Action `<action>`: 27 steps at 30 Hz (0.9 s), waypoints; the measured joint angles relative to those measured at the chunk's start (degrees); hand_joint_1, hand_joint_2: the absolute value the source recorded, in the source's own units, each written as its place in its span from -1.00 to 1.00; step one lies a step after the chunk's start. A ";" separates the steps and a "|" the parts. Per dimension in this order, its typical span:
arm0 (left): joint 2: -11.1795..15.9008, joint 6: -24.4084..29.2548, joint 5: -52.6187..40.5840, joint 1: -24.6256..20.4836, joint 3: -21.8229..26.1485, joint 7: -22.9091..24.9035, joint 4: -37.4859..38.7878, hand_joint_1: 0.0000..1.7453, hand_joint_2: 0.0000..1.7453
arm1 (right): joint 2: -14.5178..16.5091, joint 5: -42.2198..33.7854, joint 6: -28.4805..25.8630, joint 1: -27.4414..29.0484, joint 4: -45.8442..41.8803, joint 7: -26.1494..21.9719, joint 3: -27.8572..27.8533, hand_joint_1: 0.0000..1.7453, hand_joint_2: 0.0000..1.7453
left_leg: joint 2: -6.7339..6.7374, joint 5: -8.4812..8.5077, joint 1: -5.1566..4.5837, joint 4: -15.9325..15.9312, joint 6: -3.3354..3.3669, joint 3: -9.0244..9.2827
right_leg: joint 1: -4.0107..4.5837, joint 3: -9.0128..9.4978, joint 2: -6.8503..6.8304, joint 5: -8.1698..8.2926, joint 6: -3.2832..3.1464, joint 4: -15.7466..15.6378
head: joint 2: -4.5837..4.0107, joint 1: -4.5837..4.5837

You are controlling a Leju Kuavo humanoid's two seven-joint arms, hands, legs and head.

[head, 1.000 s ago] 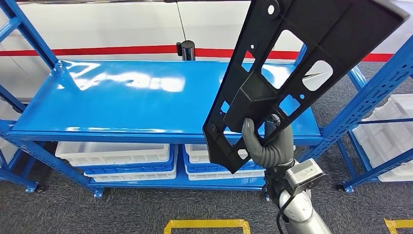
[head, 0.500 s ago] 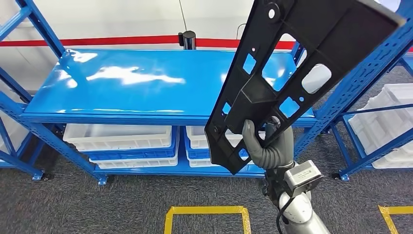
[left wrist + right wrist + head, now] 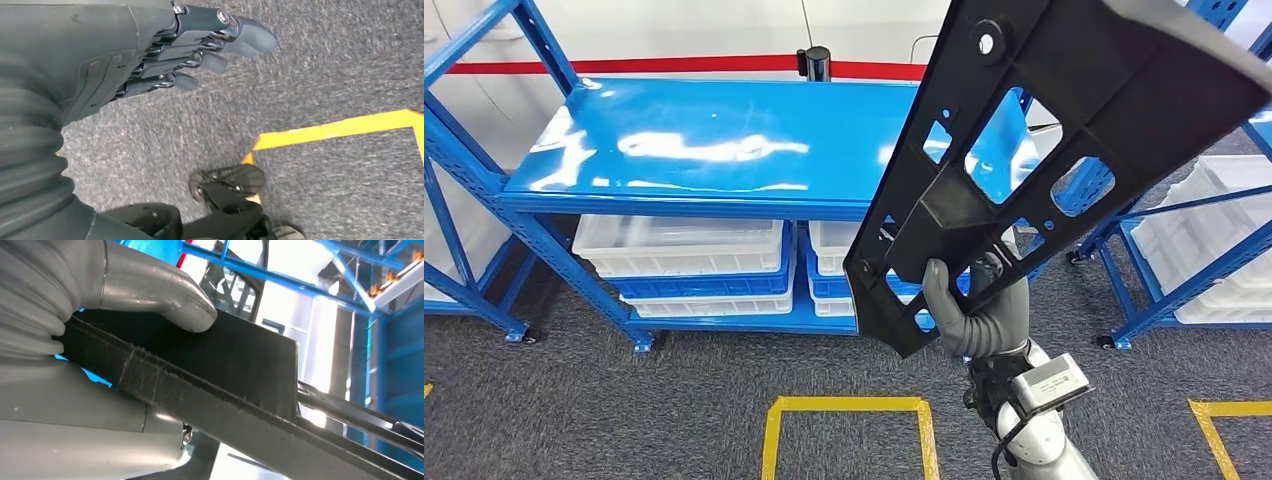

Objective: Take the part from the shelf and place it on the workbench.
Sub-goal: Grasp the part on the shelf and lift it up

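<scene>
Shelf and floor have slid across the head view since a second ago, the camera having pulled back and turned, while the part keeps its place in the robot's right hand. That long black plastic panel, pierced with cut-outs and ribbed along its face, stands raised in the air on the right, its low end in the grip and its far end rising up and to the right, in front of the shelf's right end. In the right wrist view the grey thumb presses one face of the part with the palm against the other, so the hold is firm. Behind the part, the blue shelf has a glossy top level, and white bins sit side by side on the level below. A second blue rack with white bins stands to the right. Yellow tape marks a box on the grey carpet near the robot. The left hand hangs over the carpet, holding nothing, its fingers stretched out and slightly apart, beside more yellow tape.
</scene>
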 joint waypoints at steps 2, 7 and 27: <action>0.01 -0.05 -0.04 0.02 -0.11 0.16 0.01 -1.00 1.00 | -0.01 0.33 -0.12 0.65 -0.09 -0.26 -0.15 1.00 1.00 | 0.29 1.24 -0.27 -0.21 1.43 -1.21 | -0.34 -0.98 0.01 -0.41 0.45 0.55 | 0.00 -0.02; 0.14 -0.21 -0.15 0.00 -0.38 0.56 0.03 -1.00 1.00 | -0.04 0.73 -0.55 2.51 -0.69 -1.03 -1.04 1.00 1.00 | 0.73 5.25 -0.21 -0.32 3.00 -5.87 | -0.39 -5.20 0.08 -10.50 -0.50 14.57 | 0.00 0.35; -0.21 -0.30 0.07 0.40 -0.38 0.73 -0.01 -1.00 1.00 | -0.27 2.05 -0.98 6.57 -4.01 -2.64 -2.73 1.00 1.00 | 0.52 1.62 0.85 7.72 -1.09 -3.88 | 0.23 1.97 -0.10 -2.31 -1.43 -0.53 | 0.00 -0.33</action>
